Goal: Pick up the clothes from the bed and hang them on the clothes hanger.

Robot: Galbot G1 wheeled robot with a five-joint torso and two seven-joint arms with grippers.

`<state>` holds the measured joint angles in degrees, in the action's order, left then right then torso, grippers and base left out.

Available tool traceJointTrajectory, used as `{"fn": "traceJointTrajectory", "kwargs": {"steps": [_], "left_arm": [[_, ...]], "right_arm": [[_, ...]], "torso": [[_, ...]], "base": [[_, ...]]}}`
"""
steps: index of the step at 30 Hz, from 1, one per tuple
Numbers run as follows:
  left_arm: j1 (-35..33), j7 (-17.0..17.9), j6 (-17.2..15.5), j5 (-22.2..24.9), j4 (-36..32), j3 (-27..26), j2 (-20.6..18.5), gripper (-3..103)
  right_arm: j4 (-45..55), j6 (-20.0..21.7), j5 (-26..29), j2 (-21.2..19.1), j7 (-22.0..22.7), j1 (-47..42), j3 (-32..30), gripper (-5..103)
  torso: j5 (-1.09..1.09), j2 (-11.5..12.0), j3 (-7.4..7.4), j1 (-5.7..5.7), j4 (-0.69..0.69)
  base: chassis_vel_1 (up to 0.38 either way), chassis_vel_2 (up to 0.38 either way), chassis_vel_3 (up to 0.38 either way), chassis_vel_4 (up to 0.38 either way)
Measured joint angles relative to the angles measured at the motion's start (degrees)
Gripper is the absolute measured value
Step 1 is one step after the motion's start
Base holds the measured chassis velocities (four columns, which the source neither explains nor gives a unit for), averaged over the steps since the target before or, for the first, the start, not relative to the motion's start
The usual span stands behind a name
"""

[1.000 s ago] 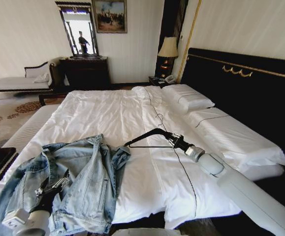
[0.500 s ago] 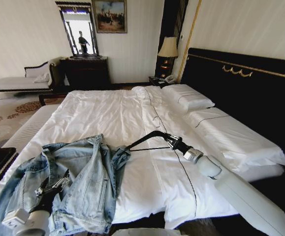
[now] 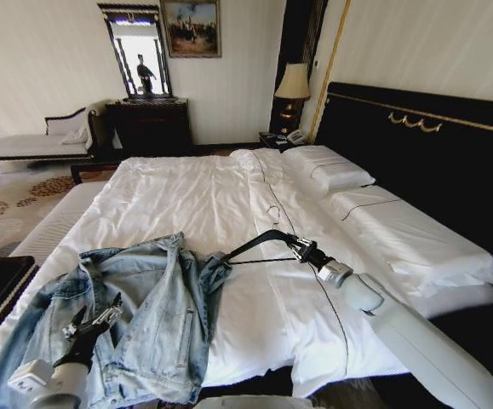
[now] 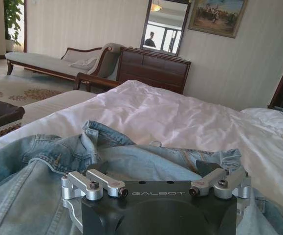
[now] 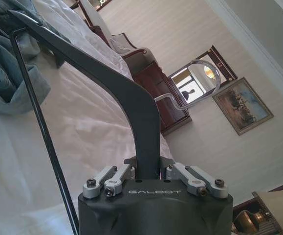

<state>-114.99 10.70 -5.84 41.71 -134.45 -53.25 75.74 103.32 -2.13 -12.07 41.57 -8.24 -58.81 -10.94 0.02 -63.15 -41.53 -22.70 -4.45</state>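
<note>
While the jacket (image 3: 135,315) sprawls at the foot of the white bed (image 3: 195,196), the right gripper (image 3: 301,249) clamps the black hanger (image 3: 259,245) beside it; left gripper (image 3: 88,328) gapes over the denim, dresser (image 3: 148,123) beyond.

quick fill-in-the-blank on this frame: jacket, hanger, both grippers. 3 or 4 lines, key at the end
1. The right gripper is shut on the black ____.
2. The denim jacket lies on the ____.
3. The left gripper hangs over the ____, holding nothing.
4. The clothes hanger has one end near the jacket's ____.

Missing words: clothes hanger; bed; jacket; collar
</note>
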Motion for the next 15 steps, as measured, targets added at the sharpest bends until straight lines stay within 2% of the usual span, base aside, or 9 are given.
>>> {"fn": "traceJointTrajectory", "kwargs": {"steps": [9, 15], "left_arm": [[-0.1, 0.0, 0.09, 0.03, 0.23, 0.01, 0.1, 100], [-0.23, -0.01, 0.11, 0.04, 0.16, 0.14, 0.4, 100]], "right_arm": [[0.24, 0.11, 0.37, 0.33, -0.02, -0.11, 0.19, 22], [0.53, -0.16, 3.01, 0.25, 0.09, -0.48, 0.18, 22]], "torso": [[-0.04, -0.01, 0.01, 0.0, 0.02], [-0.03, -0.01, 0.0, 0.01, -0.02]], "base": [[0.224, 0.215, -0.21, -0.202], [0.043, 0.048, -0.05, -0.063]]}}
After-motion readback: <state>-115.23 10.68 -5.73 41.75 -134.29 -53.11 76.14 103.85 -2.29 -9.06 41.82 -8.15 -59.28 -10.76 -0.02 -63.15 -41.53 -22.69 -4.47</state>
